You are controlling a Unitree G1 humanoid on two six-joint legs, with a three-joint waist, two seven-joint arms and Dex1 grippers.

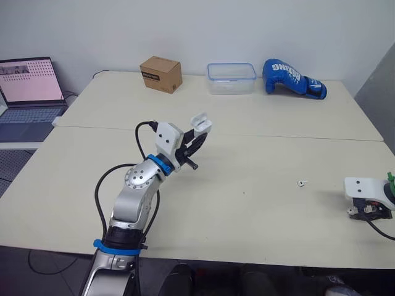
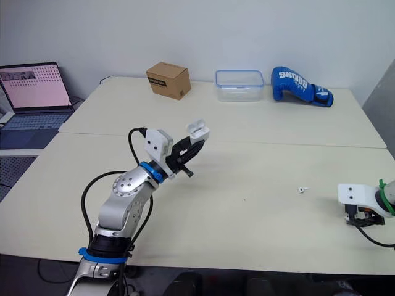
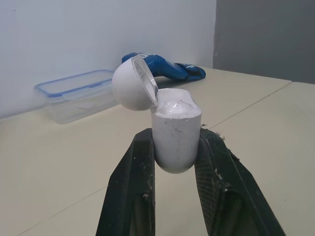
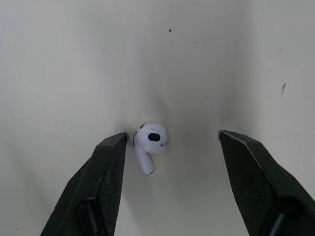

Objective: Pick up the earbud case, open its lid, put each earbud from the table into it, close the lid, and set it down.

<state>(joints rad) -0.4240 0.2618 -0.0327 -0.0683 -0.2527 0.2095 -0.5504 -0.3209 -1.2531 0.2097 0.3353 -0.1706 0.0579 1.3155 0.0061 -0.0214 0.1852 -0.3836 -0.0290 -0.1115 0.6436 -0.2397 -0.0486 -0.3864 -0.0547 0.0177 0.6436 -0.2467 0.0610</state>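
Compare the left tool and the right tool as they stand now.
The left tool is shut on the case, whose lid is open; the right tool is open, holding nothing. The left tool is raised above the table; the right tool is low over it, an earbud lying between its fingers, close to one of them. Both have two black fingers.

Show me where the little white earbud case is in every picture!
Left eye view: near the centre, the earbud case, lid open, held above the table by the left end effector.
Right eye view: the case near the centre too, same grip.
Left wrist view: the case clamped between that end effector's fingers.
Right wrist view: an earbud on the table, inside the open right end effector.
Shared landmark: the blue boxing glove behind the case.
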